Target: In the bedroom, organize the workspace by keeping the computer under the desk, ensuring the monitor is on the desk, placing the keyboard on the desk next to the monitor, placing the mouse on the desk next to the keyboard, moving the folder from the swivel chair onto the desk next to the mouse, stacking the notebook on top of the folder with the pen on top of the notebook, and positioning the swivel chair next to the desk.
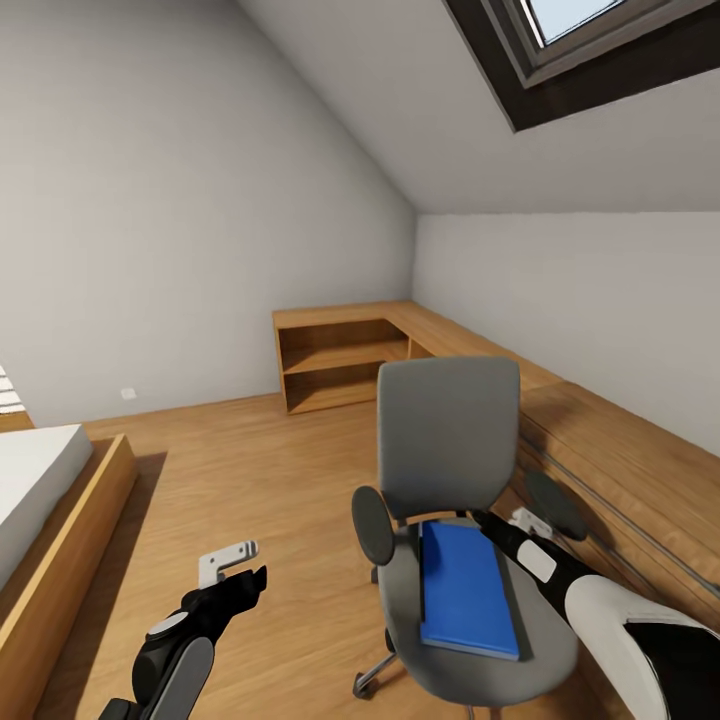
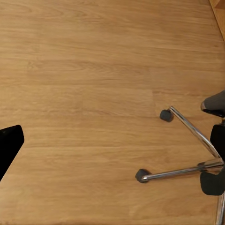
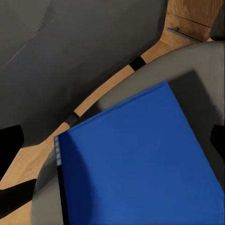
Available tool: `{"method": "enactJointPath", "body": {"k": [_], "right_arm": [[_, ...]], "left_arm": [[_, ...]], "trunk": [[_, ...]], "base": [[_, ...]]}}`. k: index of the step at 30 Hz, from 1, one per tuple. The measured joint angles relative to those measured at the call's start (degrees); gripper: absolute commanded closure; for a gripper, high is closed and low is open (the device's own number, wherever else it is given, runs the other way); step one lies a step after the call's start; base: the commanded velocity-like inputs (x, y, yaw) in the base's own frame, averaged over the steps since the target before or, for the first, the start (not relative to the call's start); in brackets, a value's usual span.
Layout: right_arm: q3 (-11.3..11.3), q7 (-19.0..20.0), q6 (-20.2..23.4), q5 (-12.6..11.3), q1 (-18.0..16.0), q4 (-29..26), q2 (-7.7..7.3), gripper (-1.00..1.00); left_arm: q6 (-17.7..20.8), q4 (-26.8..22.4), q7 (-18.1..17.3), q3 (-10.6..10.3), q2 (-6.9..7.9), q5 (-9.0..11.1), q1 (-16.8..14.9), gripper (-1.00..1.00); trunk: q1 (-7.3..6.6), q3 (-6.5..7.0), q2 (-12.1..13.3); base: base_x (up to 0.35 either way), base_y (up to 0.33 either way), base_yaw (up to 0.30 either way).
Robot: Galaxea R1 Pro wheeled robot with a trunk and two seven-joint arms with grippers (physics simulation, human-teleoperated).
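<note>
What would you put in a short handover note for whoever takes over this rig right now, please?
Left pincer: open, holding nothing, low over the wood floor beside the swivel chair.
Right pincer: reaching over the chair seat by the far end of the folder; I cannot tell whether it is open or shut.
Folder: lying flat on the chair seat, not yet lifted.
Chair: stands near the low wooden shelving.
Done: nothing visible so far.
Left: move the folder to the desk, then the other desk items and the chair.
</note>
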Motion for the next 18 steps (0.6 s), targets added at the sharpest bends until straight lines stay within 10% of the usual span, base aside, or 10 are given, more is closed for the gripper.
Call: {"method": "enactJointPath", "body": {"k": [18], "right_arm": [[0.5, -7.0, 0.0, 3.9, 0.0, -0.4, -0.17, -1.0]], "left_arm": [[0.0, 0.1, 0.0, -0.3, -0.07, 0.0, 0.0, -1.0]], "trunk": [[3.96, -3.23, -7.2]], "base": [[0.0, 0.0, 0.0]]}}
